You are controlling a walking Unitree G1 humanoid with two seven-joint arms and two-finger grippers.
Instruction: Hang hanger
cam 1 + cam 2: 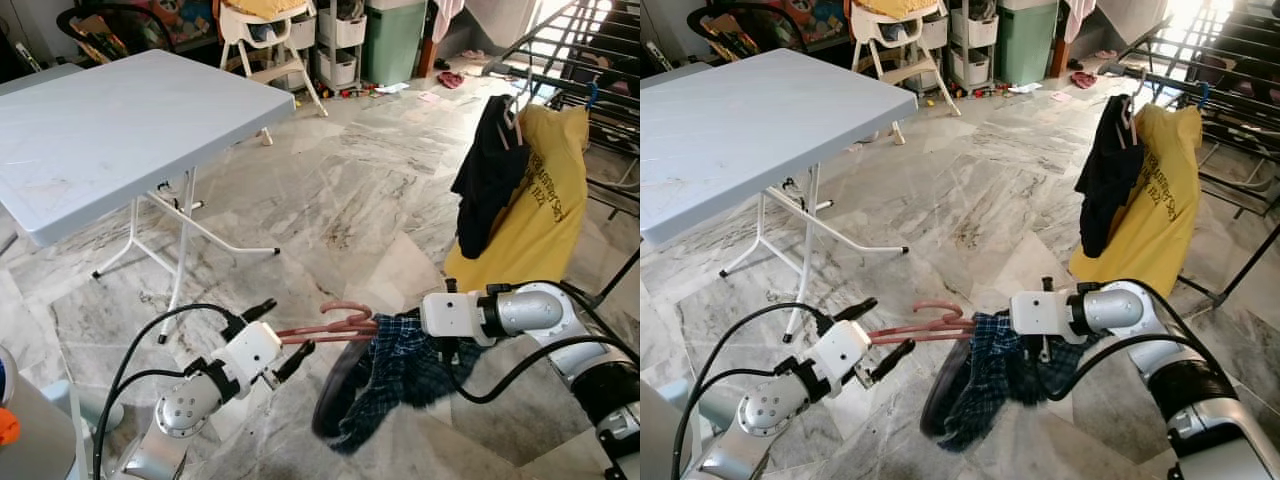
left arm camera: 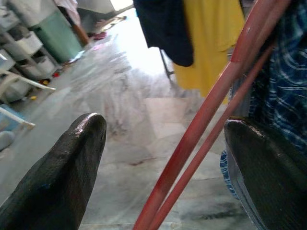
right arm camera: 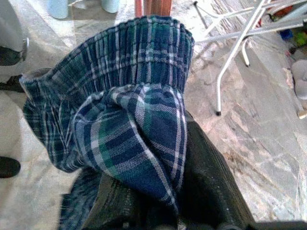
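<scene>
Above open marble floor (image 1: 330,200), left gripper (image 1: 285,335) (fingers spread) straddles the hanger (image 1: 330,325); right gripper (image 1: 1040,345) clenches plaid shorts (image 1: 400,375).

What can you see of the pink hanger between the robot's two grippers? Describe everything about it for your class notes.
The pink hanger looks like thin plastic rod, salmon-pink, with two slim bars running side by side and a curved hook end. It lies roughly level above the marble floor. The left gripper has its black fingers spread on either side of the bars, open, not clamped. A blue plaid garment hangs over its far end, where the right gripper is shut on the cloth.
</scene>
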